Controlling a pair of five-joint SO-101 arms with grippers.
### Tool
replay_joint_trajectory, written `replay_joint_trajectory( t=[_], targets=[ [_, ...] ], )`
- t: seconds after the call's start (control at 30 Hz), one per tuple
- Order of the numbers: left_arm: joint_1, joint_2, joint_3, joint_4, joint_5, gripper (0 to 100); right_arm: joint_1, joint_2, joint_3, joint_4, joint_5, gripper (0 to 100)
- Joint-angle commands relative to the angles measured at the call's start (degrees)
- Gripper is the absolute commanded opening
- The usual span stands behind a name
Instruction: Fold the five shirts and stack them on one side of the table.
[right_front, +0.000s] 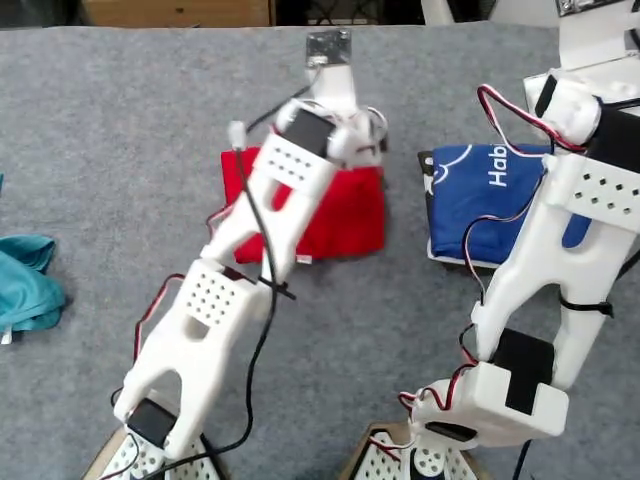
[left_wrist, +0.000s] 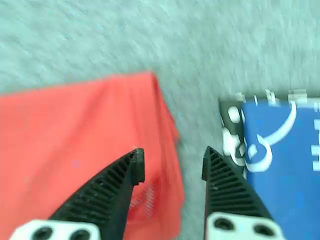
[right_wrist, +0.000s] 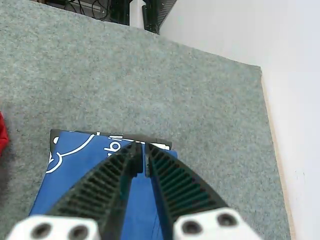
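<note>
1. Red shirt (right_front: 345, 215) is seen folded flat on the table (right_front: 120, 120), just beside the blue shirt (right_front: 470, 200) but not stacked on it yet.
2. Left hand (left_wrist: 172, 167) is held over the red shirt's edge nearest the blue shirt, jaws part open, nothing gripped.
3. Right hand (right_wrist: 144, 150) is parked above the blue shirt, jaws pretty much closed, nothing held as far as can be told.
4. Step in hand, probably: the red shirt gets moved onto the blue one. All layers at that edge need to be pinched together so the fold isn't lost.
5. Teal shirt (right_front: 25, 280) is left crumpled well apart from the blue shirt, beyond the red one, unfolded.
</note>
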Motion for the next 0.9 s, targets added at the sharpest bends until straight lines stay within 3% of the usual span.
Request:
replay_joint_trajectory(
  t=[0.0,0.13,0.27,0.4,0.6,0.87],
  targets=[
    [-7.5,-2.4,-8.7,4.6,0.7,16,-2.1,-2.4,-2.2,-0.9,0.1,1.5],
    [-18.4,-0.4,-11.4,9.4,-0.5,2,-13.0,-2.3,2.0,0.4,0.0,1.5],
    [-26.2,6.6,-10.6,8.8,-1.5,3,-27.0,-1.1,13.9,-0.8,-2.2,1.5],
    [-32.0,16.6,-11.2,4.7,-1.6,3,-36.1,5.4,24.5,-10.6,-10.0,1.5],
    [-37.7,21.2,-12.4,-1.9,-1.5,3,-41.8,15.9,27.6,-17.4,-17.0,1.5],
    [-38.1,21.0,-12.4,-2.5,-1.4,3,-39.1,22.4,23.6,-4.5,-17.2,1.5]
  ],
)
